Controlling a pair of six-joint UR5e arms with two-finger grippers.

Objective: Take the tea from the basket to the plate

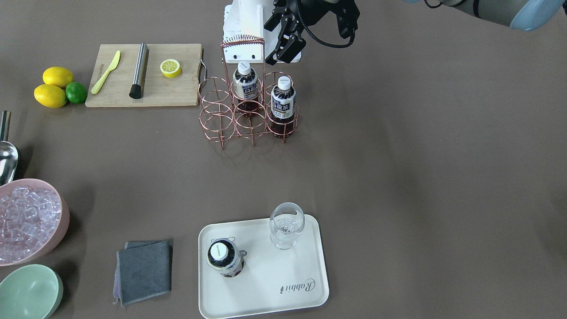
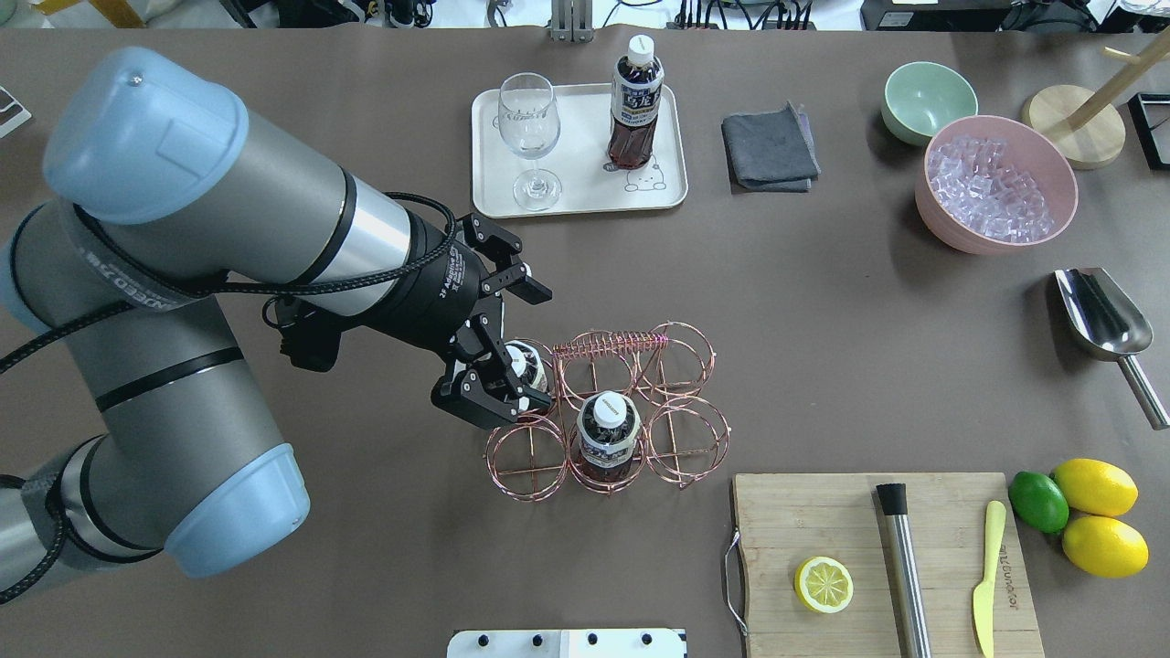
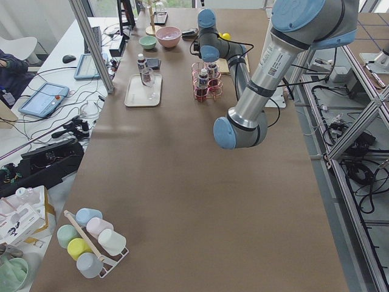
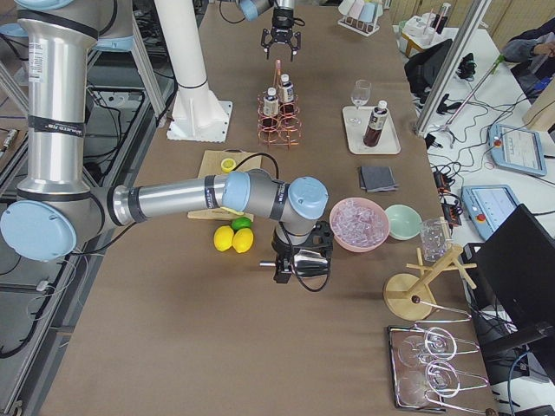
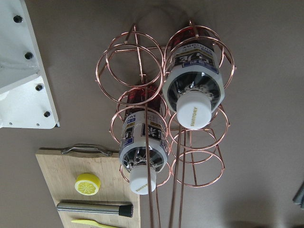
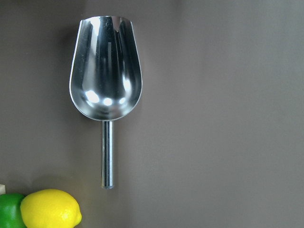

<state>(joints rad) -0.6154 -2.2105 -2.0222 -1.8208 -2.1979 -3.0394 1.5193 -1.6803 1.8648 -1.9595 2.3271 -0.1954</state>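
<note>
The copper wire basket (image 1: pixel 221 119) stands mid-table and holds two tea bottles (image 1: pixel 245 79) (image 1: pixel 282 99), both upright in ring cells. They also show in the left wrist view (image 5: pixel 192 90) (image 5: pixel 142 152). A third tea bottle (image 2: pixel 635 100) stands upright on the cream plate (image 2: pixel 585 187). My left gripper (image 2: pixel 539 349) is open and empty, hovering above the basket's left-side bottle (image 2: pixel 528 366). My right gripper shows only in the exterior right view (image 4: pixel 295 260), over the metal scoop; it is open and empty.
A wine glass (image 1: pixel 286 223) stands on the plate. The cutting board (image 1: pixel 146 88) with a lemon half, a metal rod and a yellow knife lies beside the basket. Lemons and a lime, a pink ice bowl (image 2: pixel 996 183), a green bowl, a grey cloth (image 2: pixel 770 146) and the scoop (image 6: pixel 105 71) lie around.
</note>
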